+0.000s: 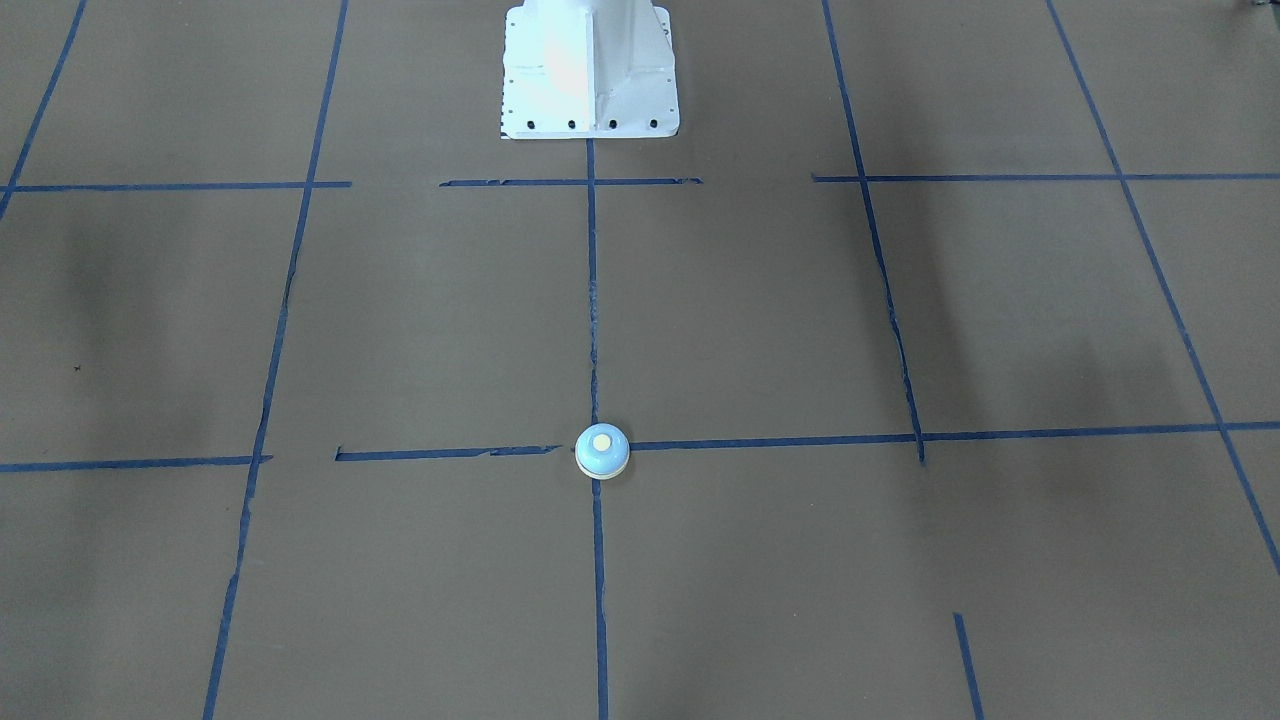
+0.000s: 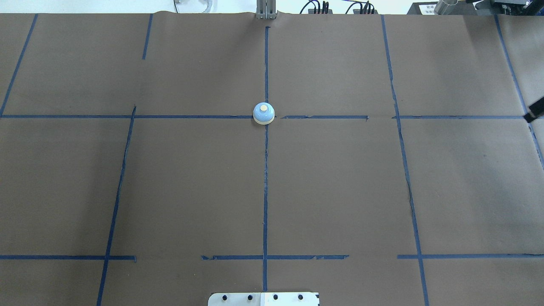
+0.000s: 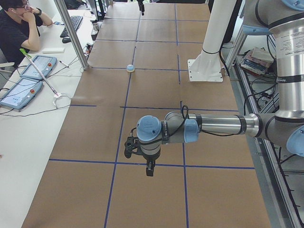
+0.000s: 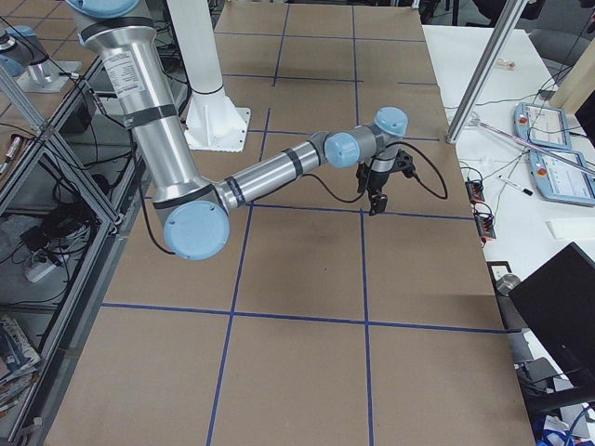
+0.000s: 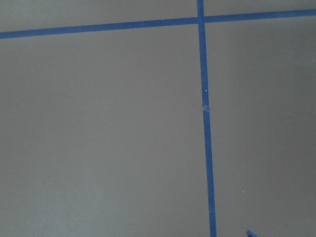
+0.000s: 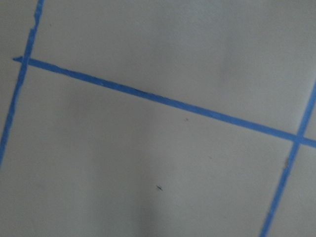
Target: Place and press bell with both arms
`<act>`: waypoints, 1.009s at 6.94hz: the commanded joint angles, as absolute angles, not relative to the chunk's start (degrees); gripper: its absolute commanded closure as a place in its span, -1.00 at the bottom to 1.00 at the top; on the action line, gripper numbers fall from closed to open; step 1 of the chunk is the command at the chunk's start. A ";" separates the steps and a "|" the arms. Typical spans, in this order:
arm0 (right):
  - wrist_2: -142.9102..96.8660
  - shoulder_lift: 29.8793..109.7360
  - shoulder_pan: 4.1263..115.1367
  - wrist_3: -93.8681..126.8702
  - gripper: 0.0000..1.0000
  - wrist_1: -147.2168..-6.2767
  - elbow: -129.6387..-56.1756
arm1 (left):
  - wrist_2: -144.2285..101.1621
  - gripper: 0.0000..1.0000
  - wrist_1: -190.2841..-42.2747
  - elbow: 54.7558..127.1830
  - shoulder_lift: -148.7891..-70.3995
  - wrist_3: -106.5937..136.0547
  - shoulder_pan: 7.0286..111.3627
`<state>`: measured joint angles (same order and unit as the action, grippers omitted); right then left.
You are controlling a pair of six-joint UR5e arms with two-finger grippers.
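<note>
The small light-blue bell with a cream button stands upright on the blue tape cross at the table's middle; it also shows in the front view and the left side view. My left gripper hangs over the table's left end, far from the bell, pointing down. My right gripper hangs over the right end, also far from the bell; only a black sliver of it shows at the overhead view's right edge. I cannot tell whether either gripper is open or shut. Both wrist views show only brown table and tape.
The brown table top is marked with a blue tape grid. The white bolted pedestal stands at the robot's edge. An operator sits at a side desk with tablets. A metal post stands by the far edge.
</note>
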<state>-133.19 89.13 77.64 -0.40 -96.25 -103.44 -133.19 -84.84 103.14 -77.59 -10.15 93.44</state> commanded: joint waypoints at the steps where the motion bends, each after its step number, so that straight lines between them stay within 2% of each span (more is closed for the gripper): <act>1: -134.47 99.28 85.67 -6.59 -1.00 -96.07 -104.50 | -132.80 -1.00 -84.47 103.97 -76.56 -10.20 93.51; 2: -134.12 102.01 85.95 -5.98 -1.00 -95.89 -104.76 | -132.72 -1.00 -85.33 103.97 -73.59 -10.20 93.43; 7: -134.21 102.83 85.96 -6.07 -1.00 -95.89 -104.59 | -132.89 -1.00 -85.43 105.65 -73.48 -10.20 93.43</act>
